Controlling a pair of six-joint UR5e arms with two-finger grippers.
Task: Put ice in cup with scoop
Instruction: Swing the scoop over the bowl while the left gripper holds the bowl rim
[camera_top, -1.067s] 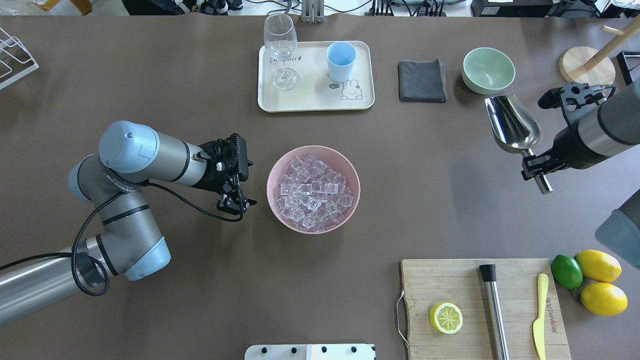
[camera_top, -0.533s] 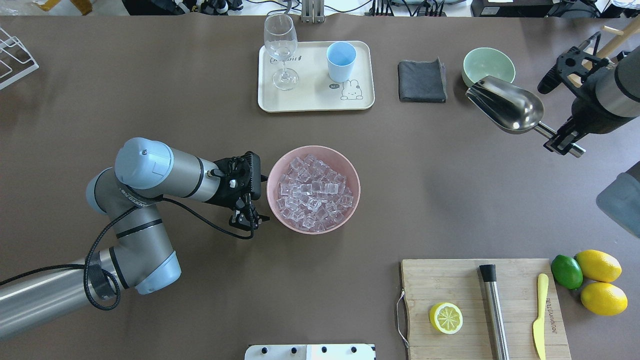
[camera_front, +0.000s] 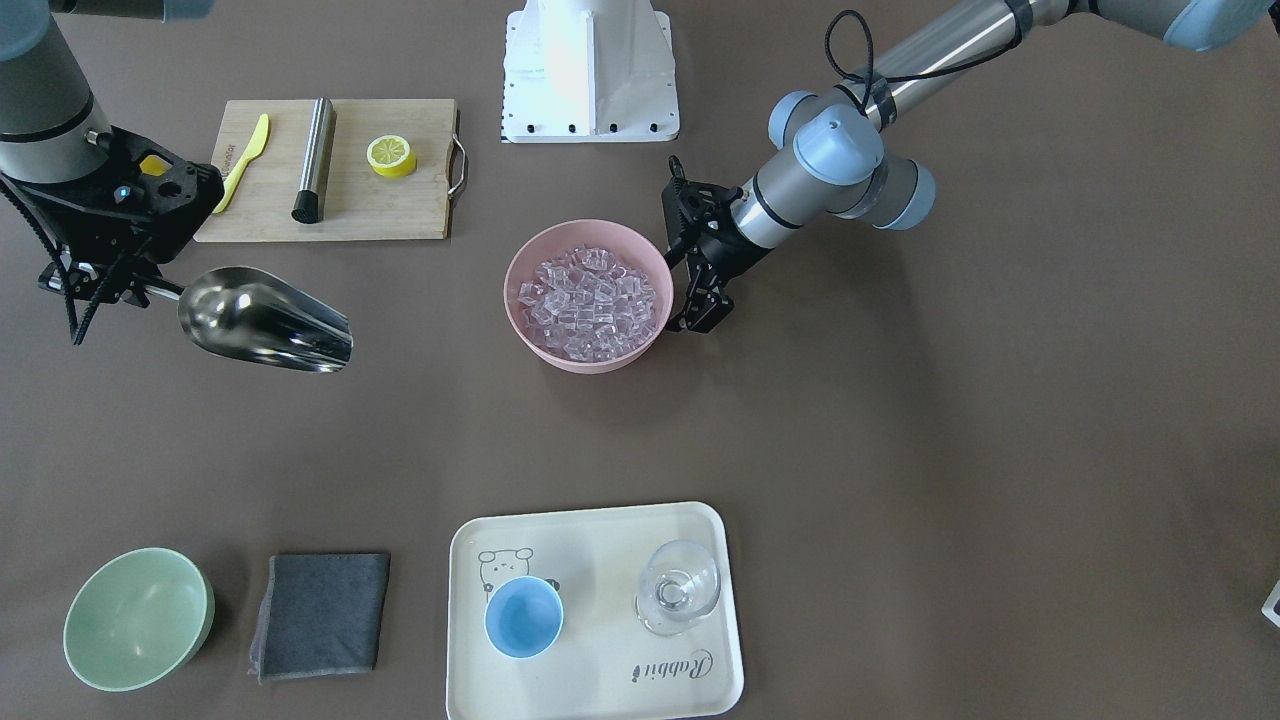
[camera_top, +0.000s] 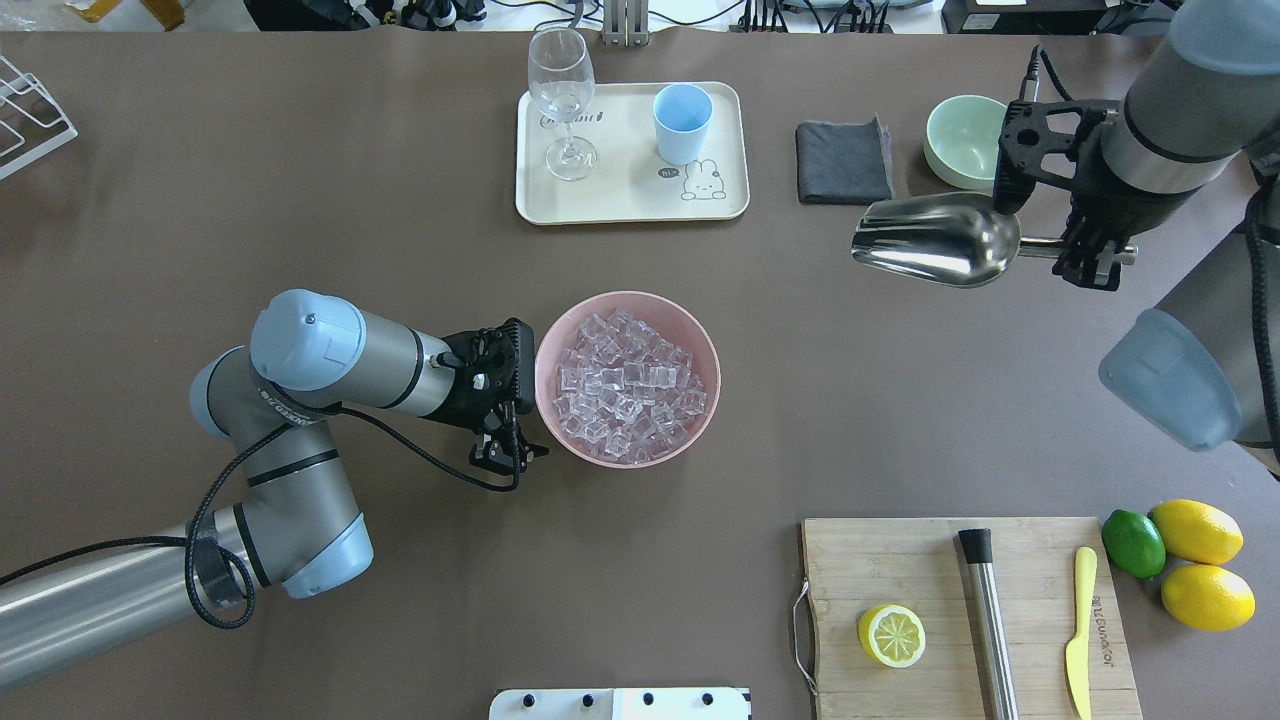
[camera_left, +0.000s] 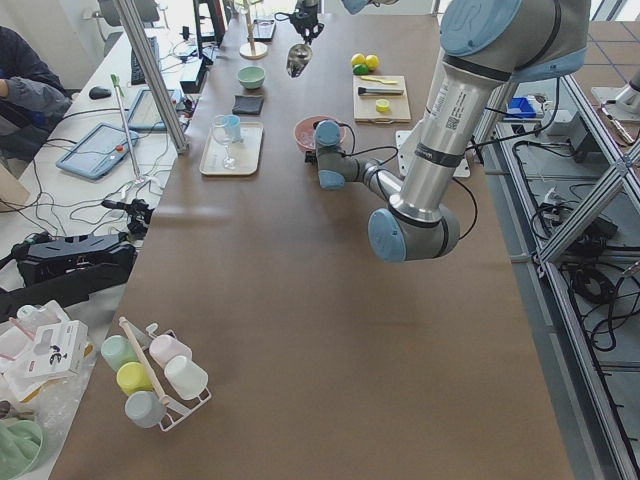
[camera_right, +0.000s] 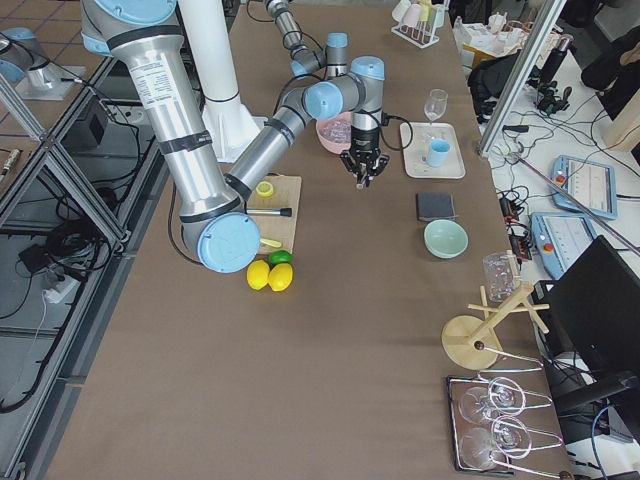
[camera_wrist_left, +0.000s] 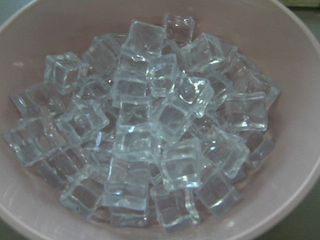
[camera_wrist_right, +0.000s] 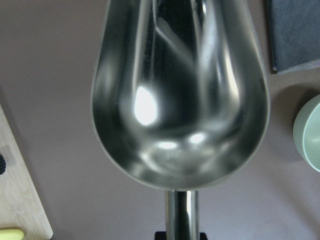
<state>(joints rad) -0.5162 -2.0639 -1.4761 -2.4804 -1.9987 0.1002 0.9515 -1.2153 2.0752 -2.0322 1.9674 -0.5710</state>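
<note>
Starting nearest me, the bamboo cutting board (camera_top: 900, 560) lies off to my right, out of any path I would need. Further out, the round pink bowl (camera_top: 712, 350) carries the heap of clear ice cubes (camera_top: 625, 385). My left gripper (camera_top: 508, 455) hangs just beside its rim, I think to steady it against a push, and those jaws stand wide open. Beyond that, my right gripper (camera_top: 1085, 255) is clamped on the short handle of the shiny stainless-steel scoop (camera_top: 935, 240), trough empty and raised, mouth turned toward the bowl. Bare brown table (camera_top: 850, 400) lies between them, so the sweep in looks open. Farthest off, the small light-blue plastic cup (camera_top: 682, 120) stands upright on the cream tray (camera_top: 620, 205), close beside a clear wine glass (camera_top: 562, 90) worth avoiding.
</note>
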